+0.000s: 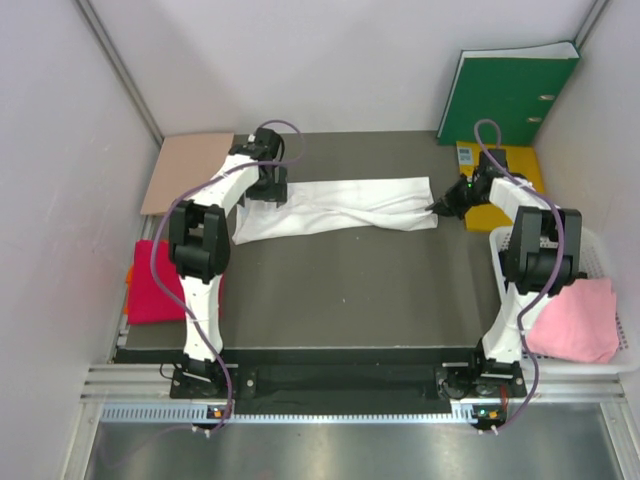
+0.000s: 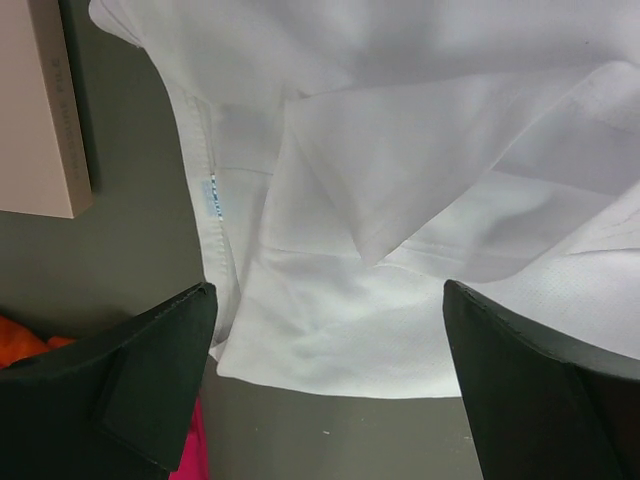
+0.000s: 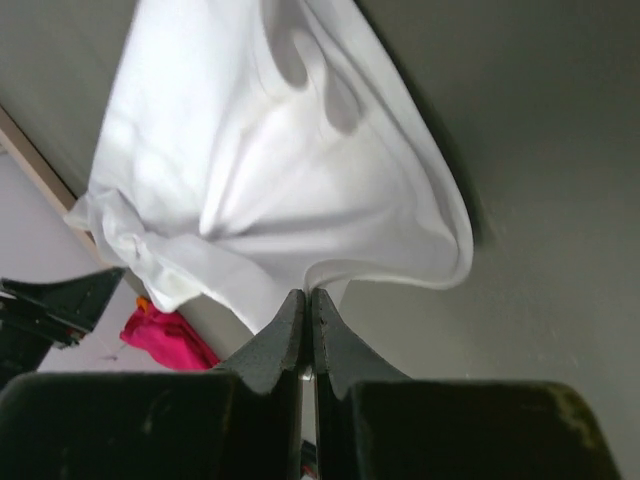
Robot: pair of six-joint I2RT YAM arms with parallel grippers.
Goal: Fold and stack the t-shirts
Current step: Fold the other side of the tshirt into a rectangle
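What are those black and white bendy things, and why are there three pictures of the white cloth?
They are two robot arms, bolted to a table. One picture looks down from above; the other two come from small cameras on each arm's wrist. A white t-shirt lies stretched across the dark table. The right gripper is pinched shut on the shirt's edge. The left gripper hangs wide open over the other end, holding nothing. A red t-shirt waits on the left, and a pink t-shirt sits in a white basket.
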